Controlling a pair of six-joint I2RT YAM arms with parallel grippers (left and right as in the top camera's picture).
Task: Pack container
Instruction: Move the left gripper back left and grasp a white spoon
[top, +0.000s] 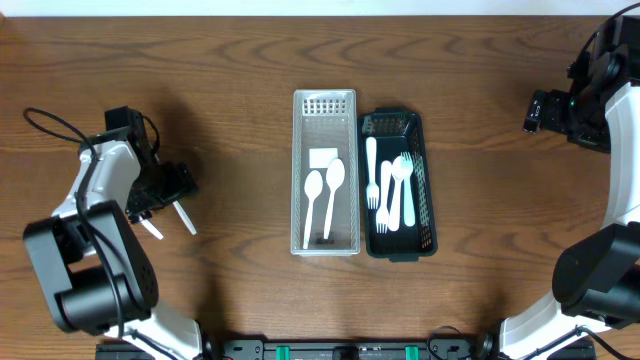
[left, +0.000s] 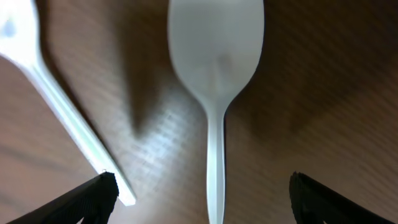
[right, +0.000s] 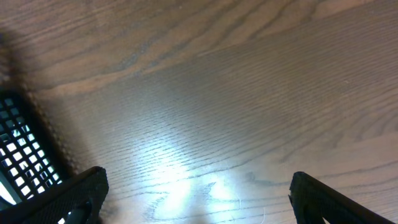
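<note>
1. The left gripper (left: 202, 198) sits low over the worktop near its left edge, its fingers (left: 93, 198) spread wide apart and pinching nothing.
2. A white plastic spoon (left: 216, 56) lies flat on the wood between those fingers, with its handle pointing back toward the wrist.
3. A second white utensil (left: 68, 118) lies at an angle just beside the spoon. Its head is blurred and cut off by the frame.
4. A clear tray (top: 325, 103) stands at the middle of the worktop with two white spoons (top: 335, 176) inside, their bowls toward the far edge.
5. A black basket (top: 392, 124) touches the tray on its right-edge side and holds white cutlery (top: 372, 172), forks among it.
6. The right gripper (right: 199, 199) hangs near the right edge toward the far corner, fingers spread and empty, over bare wood well apart from the basket.
</note>
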